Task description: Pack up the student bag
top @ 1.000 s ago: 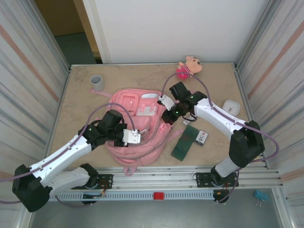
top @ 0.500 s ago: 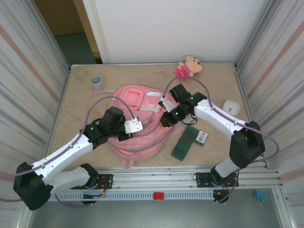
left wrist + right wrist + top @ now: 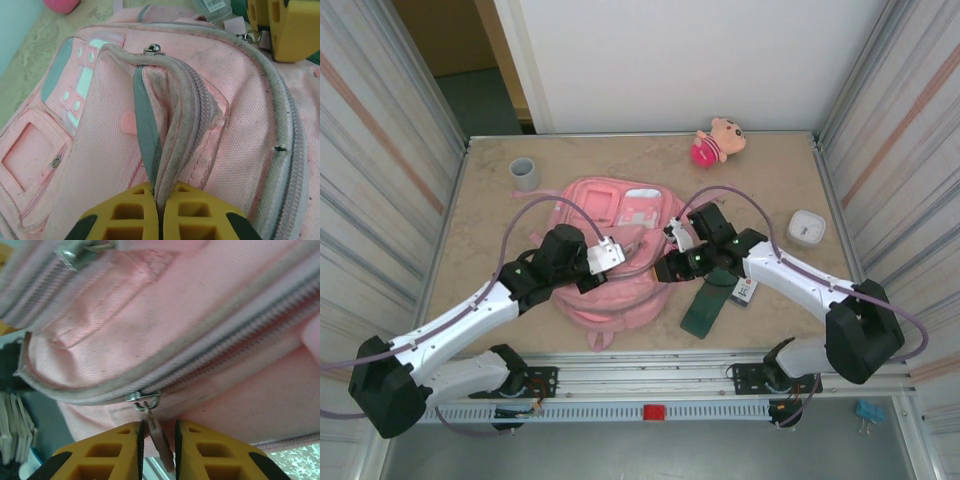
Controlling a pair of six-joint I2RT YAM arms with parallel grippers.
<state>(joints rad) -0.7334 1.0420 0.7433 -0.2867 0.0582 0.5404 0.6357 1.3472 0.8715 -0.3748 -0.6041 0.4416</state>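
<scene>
Well left of the left hand (image 3: 610, 253) and beyond it, a short grey cylinder (image 3: 525, 174) stands alone on the beige desk (image 3: 485, 230). Whether it is a cup or a roll of tape cannot be told.

The left hand's yellow fingers (image 3: 125, 217) are pressed together on a raised fold of the large soft pink fabric student bag (image 3: 585, 205). They pinch its grey-white zipper trim (image 3: 185, 100), and how deep the fold runs between them is hidden. The bag lies flat mid-desk under both hands, its left part covered by the left arm in the top view.

At the bag's right edge, the right hand (image 3: 159, 440) has its fingers a narrow gap apart. A small metal zipper pull (image 3: 156, 435) hangs in that gap, and whether the pads press it cannot be told.

Just right of that hand and nearer lies a dark green flat case (image 3: 705, 305), its far end under the right arm. Beside it is a small white card with a red patch (image 3: 744, 290), its print unreadable. Farther right sits a small white rounded box (image 3: 805, 227). Far beyond the right hand, near the desk's back edge, lies a pink plush doll (image 3: 718, 140).

Bare desk lies left of the left hand and beyond both hands. Ribbed metal walls (image 3: 380, 150) stand close on either side.
</scene>
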